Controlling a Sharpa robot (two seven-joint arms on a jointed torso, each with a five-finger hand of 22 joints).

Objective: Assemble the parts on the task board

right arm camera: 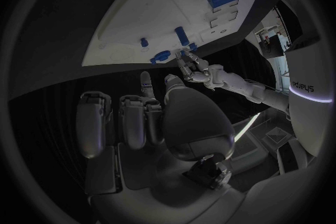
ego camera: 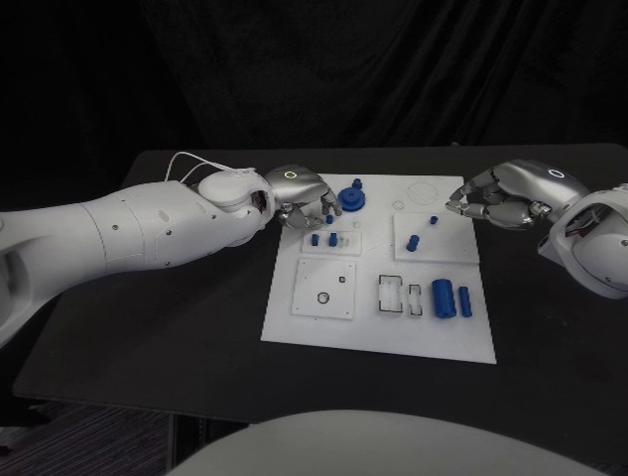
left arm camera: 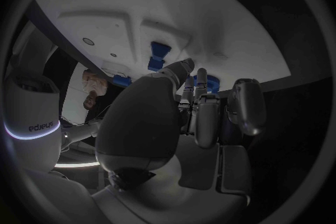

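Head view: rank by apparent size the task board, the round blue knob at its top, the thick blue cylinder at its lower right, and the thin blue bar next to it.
1. Task board
2. Round blue knob
3. Thick blue cylinder, close to the knob, so that order is unsure
4. Thin blue bar

Task board w/ blue parts, mid-desk

White rectangular task board (ego camera: 385,332) flat on black desk, w/ raised white sub-plates. Far end: round blue knob-like part (ego camera: 352,197) standing upright. Just nearer: small blue pegs (ego camera: 332,239) upright in a small sub-plate. On right sub-plate: short blue peg (ego camera: 414,241) plus tiny blue bit (ego camera: 434,219) beyond it, apart. Near right corner area: fat blue cylinder (ego camera: 441,297) lying flat, thinner blue bar (ego camera: 464,301) just beside it, parallel. Left of those: rectangular cut-outs in board; square sub-plate (ego camera: 325,289) w/ dark holes at near left.
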